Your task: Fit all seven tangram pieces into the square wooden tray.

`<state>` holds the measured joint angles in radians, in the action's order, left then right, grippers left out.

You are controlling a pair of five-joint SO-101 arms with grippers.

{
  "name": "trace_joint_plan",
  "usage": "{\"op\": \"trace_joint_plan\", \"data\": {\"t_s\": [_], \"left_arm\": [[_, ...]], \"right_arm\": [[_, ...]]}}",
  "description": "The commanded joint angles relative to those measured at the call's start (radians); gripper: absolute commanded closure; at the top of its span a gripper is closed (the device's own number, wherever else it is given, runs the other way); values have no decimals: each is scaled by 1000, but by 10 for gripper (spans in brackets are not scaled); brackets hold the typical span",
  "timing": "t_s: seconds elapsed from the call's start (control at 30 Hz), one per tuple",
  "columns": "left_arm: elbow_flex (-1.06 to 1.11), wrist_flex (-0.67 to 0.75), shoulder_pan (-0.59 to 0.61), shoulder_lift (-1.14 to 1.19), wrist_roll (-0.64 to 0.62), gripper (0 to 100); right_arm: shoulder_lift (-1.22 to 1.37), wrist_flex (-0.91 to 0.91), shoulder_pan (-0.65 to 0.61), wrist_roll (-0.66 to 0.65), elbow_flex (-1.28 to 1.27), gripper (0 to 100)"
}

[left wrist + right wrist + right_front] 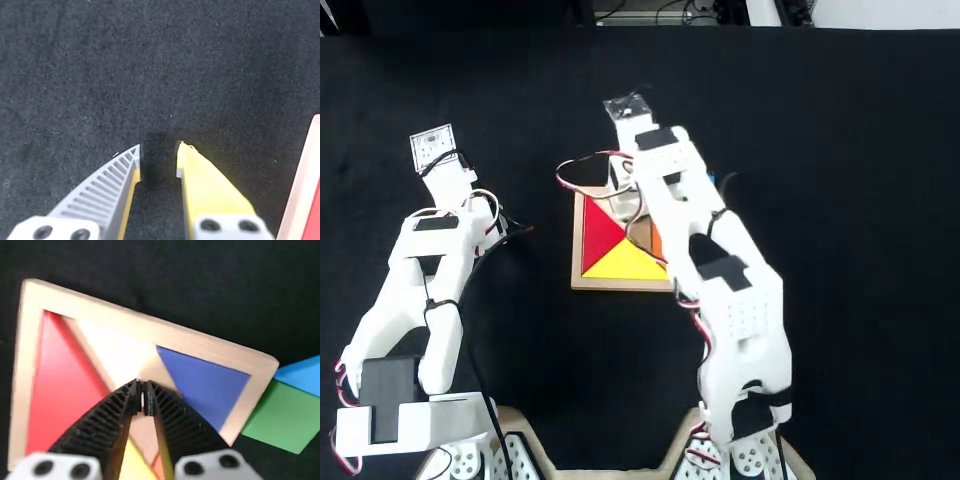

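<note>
— Where is the square wooden tray (620,284) sitting?

— It is lying flat in the middle of the black bench (840,200), with the right arm (720,270) stretching over it.

— What is showing inside it?

— A red triangle (60,385) is lying along one side and a blue triangle (205,385) is filling a corner. A yellow triangle (625,262) is sitting next to the red one, and an orange piece (657,240) is peeking out beside the arm. A pale patch is lying between red and blue; I cannot tell whether it is bare wood or a piece.

— And outside the tray?

— A green piece (282,417) and a light blue piece (300,372) are lying on the bench just beside the corner nearest the blue triangle, touching each other.

— How are the grippers doing?

— The right gripper (142,390) is hovering over the tray's middle with its fingers clenched together, grasping nothing. The left gripper (159,150) is hanging over bare bench near the tray's edge, its fingers released with a gap between them.
</note>
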<state>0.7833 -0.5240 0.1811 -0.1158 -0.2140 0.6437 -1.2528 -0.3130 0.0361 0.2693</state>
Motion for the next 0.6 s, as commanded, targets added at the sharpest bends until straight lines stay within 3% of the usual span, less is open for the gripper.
{"op": "trace_joint_plan", "data": {"t_s": [0.0,0.2,0.37,0.57], "left_arm": [[-10,18,-12,-5,11,870],[-12,18,-12,-5,11,870],[-10,18,-12,-5,11,870],[-10,18,-12,-5,11,870]], "right_arm": [[-12,-34,57,-8,48,988],[-44,-109,40,-51,77,988],[-216,-114,25,-109,111,988],[-334,-118,170,-160,50,987]]}}
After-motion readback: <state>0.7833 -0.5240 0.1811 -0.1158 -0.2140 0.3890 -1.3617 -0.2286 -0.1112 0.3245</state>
